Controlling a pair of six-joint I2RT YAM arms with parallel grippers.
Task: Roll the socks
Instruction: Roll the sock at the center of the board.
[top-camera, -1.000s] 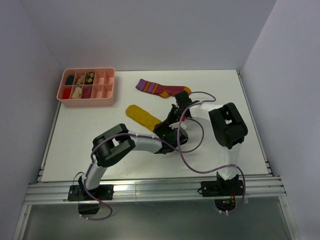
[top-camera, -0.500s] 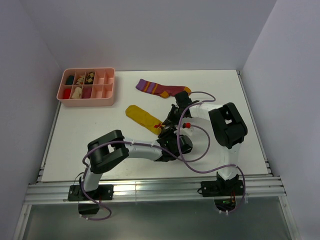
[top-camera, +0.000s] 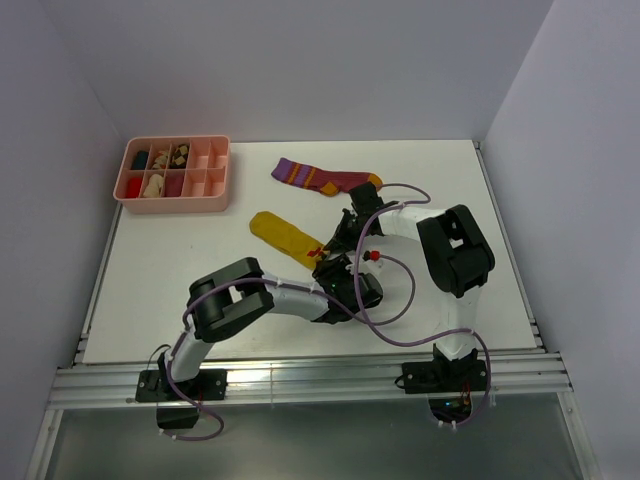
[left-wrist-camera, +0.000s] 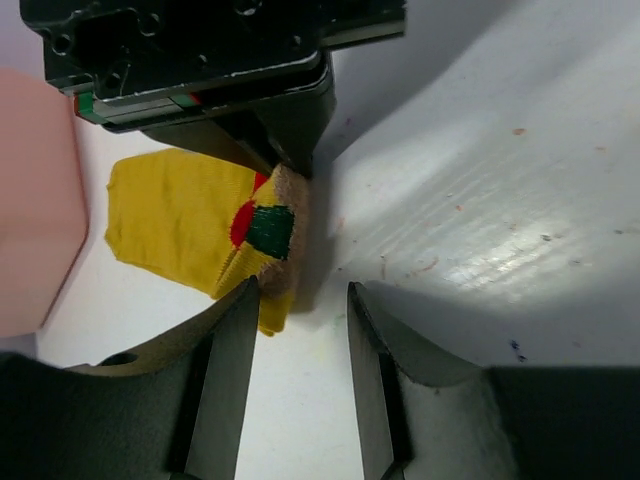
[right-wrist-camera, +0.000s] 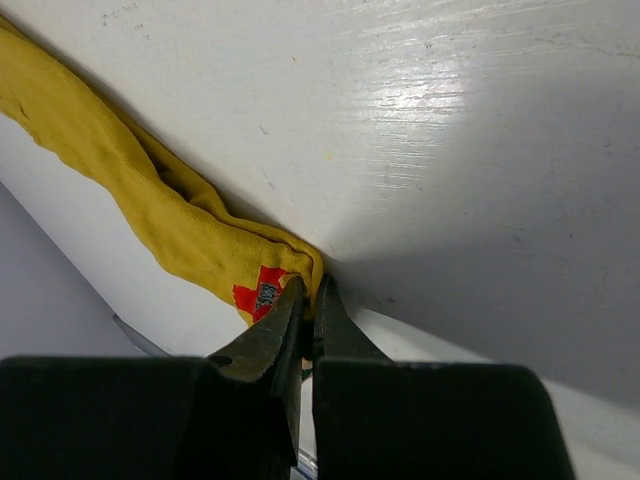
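Note:
The mustard-yellow sock (top-camera: 283, 234) lies flat at mid-table, its end with a red and green picture toward the arms. My right gripper (top-camera: 333, 249) is shut on that end; the right wrist view shows the jaws (right-wrist-camera: 310, 287) pinching the yellow fabric (right-wrist-camera: 150, 200) beside the red patch. My left gripper (top-camera: 330, 266) is open and empty just in front of the sock's end (left-wrist-camera: 175, 215); its left fingertip (left-wrist-camera: 245, 300) is beside the sock's edge, and the right gripper's fingers (left-wrist-camera: 285, 145) show above. One maroon sock (top-camera: 322, 178) lies flat behind. The other socks are rolled up in the pink tray.
A pink compartment tray (top-camera: 218, 203) with rolled socks stands at the back left. The two arms cross close together at mid-table, with purple cables (top-camera: 395, 300) looping beside them. Walls close the table on three sides.
My left arm's elbow has shifted and its gripper has drawn back slightly toward the near edge, uncovering the sock's end with the red picture. The right gripper has stayed on the sock.

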